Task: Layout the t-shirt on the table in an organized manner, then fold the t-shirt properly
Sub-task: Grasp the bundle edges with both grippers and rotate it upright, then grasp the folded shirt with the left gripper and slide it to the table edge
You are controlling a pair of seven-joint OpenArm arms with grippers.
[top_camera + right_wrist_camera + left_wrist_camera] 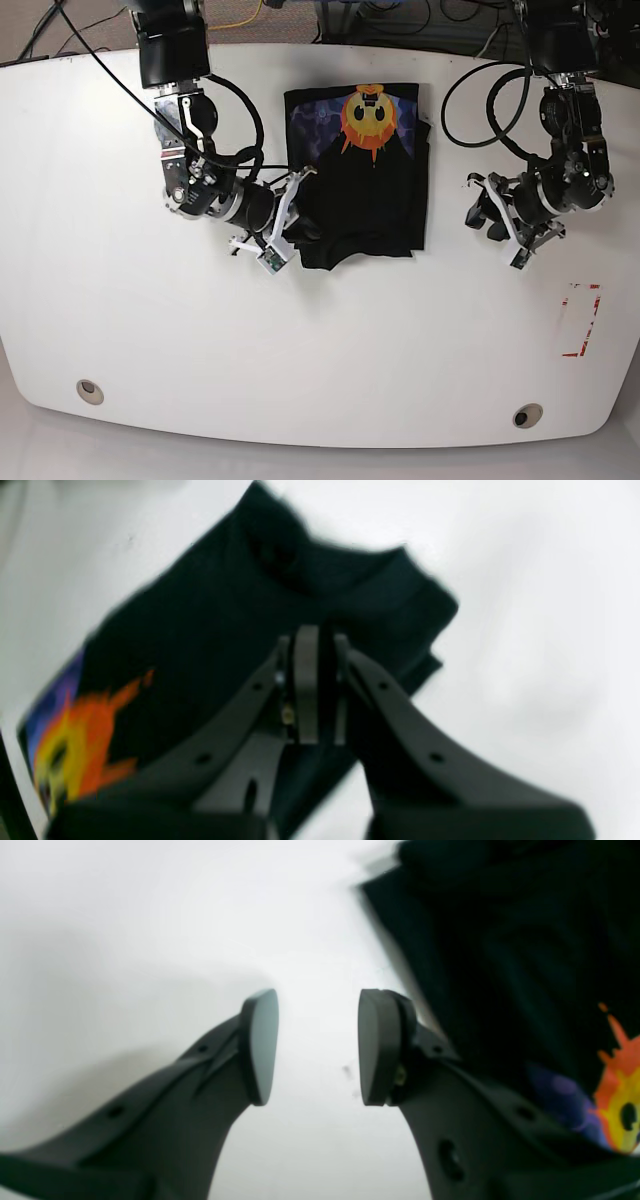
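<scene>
Base view: where is the black t-shirt [365,200]?
It lies on the glossy white table [250,350], at twelve o'clock from the tabletop's middle, between the two grippers. It is folded into a narrow upright panel, and a further layer shows along its three o'clock edge.

What of the print?
An orange-yellow sun-like face [369,120] with dark eyes sits near the panel's twelve o'clock end, bluish-purple patches on either side. The opposite end, at six o'clock, is uneven, with a dip in its edge.

State of the right gripper [326,685]?
In the base view it is at the shirt's lower nine o'clock edge. In the right wrist view its fingers stand over black cloth with a narrow gap between them. Whether they touch or grip cloth, I cannot tell.

And the left gripper [318,1047]?
Open. The left wrist view shows bare white surface between its separated fingers; the cloth lies towards two o'clock. In the base view this gripper is at three o'clock from the shirt, apart from it.

Other markings on the table?
A red tape outline [581,320] at four o'clock, and two round metal grommets, one at seven o'clock [89,392], the other at five [528,416].
</scene>
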